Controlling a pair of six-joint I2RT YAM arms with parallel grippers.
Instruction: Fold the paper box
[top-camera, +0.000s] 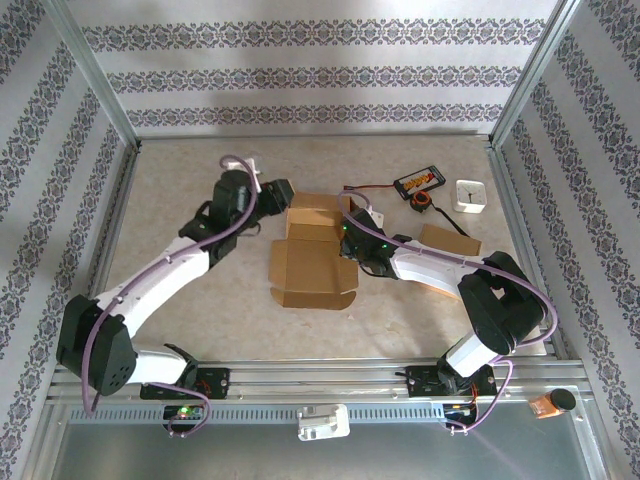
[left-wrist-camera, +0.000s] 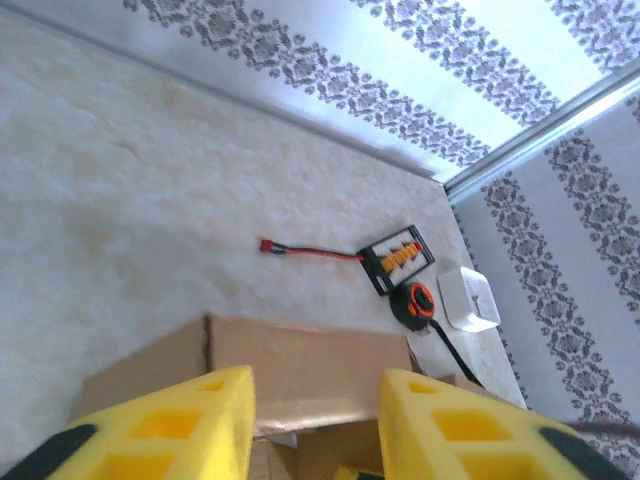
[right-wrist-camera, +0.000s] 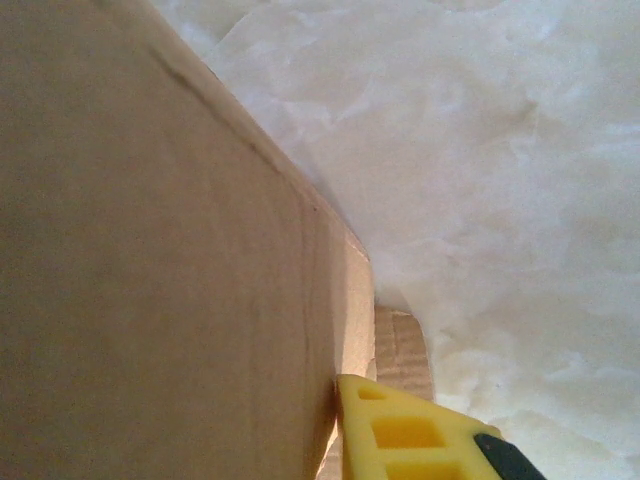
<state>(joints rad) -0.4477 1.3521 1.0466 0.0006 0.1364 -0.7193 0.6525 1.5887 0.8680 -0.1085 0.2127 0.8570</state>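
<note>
Box-folding in progress: the half-formed cardboard box (top-camera: 310, 262) sits on the surface (top-camera: 400, 320) between my two sets of fingers, its long axis running away from me. My left fingers (top-camera: 280, 200) hover at its far-left corner, parted to a moderate gap and gripping nothing, with the raised back panel just ahead of and below their tips. My right fingers (top-camera: 352, 235), the pair nearer the box's middle, are narrow. One finger (right-wrist-camera: 420, 435) lies flat against the right-hand wall and its partner is hidden behind the cardboard, apparently pinching that wall upright. The next fold, I judge, falls to the left.
</note>
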